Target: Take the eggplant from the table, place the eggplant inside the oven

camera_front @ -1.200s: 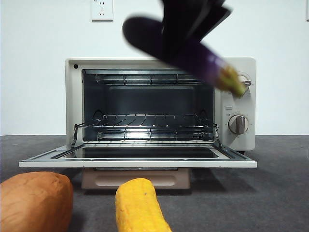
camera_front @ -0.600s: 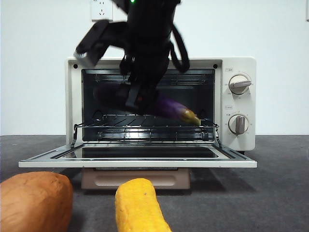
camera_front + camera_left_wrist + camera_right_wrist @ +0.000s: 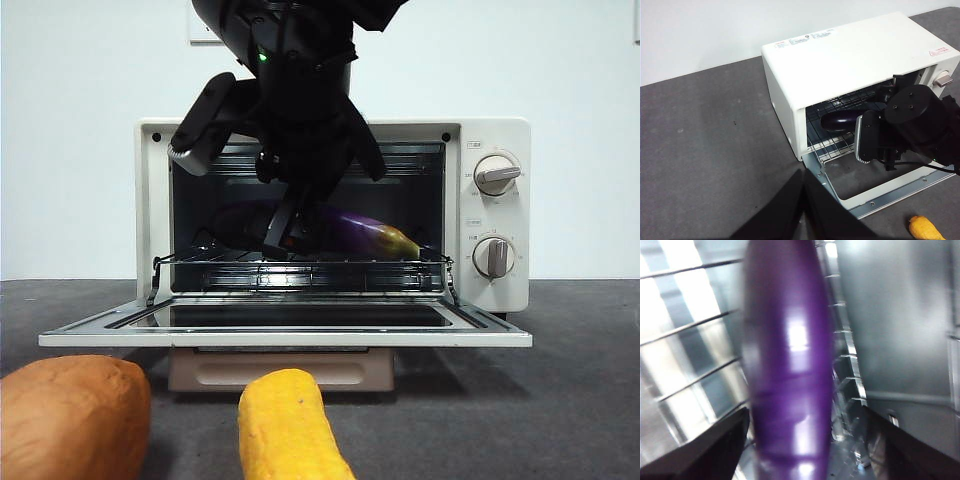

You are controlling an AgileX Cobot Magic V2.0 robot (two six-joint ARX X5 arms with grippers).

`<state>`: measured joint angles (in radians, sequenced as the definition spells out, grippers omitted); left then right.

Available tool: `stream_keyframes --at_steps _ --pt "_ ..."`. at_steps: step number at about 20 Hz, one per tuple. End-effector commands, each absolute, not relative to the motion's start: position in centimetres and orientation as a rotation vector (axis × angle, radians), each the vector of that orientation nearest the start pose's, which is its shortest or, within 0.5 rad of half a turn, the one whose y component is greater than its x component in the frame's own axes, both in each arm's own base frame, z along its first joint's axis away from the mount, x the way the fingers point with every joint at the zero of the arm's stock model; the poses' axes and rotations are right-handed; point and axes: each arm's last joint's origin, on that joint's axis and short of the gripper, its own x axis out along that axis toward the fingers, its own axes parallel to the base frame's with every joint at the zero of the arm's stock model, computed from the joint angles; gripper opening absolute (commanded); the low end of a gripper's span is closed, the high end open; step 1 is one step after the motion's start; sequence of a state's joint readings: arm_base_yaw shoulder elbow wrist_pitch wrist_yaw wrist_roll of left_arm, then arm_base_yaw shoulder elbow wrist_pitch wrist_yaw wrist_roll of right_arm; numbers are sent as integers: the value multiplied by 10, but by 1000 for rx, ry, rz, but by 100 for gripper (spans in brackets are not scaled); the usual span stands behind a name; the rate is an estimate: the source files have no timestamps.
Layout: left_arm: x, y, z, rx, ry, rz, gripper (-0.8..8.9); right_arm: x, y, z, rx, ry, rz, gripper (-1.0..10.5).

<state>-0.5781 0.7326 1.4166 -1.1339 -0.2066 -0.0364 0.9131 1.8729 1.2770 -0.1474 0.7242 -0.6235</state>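
Observation:
The glossy purple eggplant lies lengthwise on the wire rack inside the open cream oven, its yellowish tip pointing toward the knob side. My right gripper reaches down into the oven cavity around its middle. In the right wrist view the eggplant fills the space between the jaws, with a strip of rack showing beside one jaw, so my right gripper stands open. The left wrist view shows the oven, the eggplant inside, and my left gripper shut, hovering high over the table.
The oven door lies folded down flat in front. On the grey table near the camera lie a yellow corn cob and an orange-brown sweet potato. Two knobs sit on the oven's right panel.
The right arm has carried the eggplant from above the oven down into the cavity and lowered it onto the rack. The left arm has shifted slightly; the corn and sweet potato have not moved.

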Motion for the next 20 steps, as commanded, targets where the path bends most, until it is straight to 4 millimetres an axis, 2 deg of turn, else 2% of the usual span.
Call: stream_keyframes --at_steps 1,7,15,17,20 --pt "56 -30 442 145 414 -360 7 256 318 207 -1123 417 336 357" --pt "62 -34 440 155 437 -359 7 250 323 209 -1118 394 334 356" --pt "82 -46 435 200 498 -361 7 246 326 209 -1106 390 327 356" --pt "88 -51 433 212 502 -358 7 239 328 218 -1102 369 315 356" --pt "103 -54 422 233 483 -282 6 211 324 254 -1029 324 325 340"
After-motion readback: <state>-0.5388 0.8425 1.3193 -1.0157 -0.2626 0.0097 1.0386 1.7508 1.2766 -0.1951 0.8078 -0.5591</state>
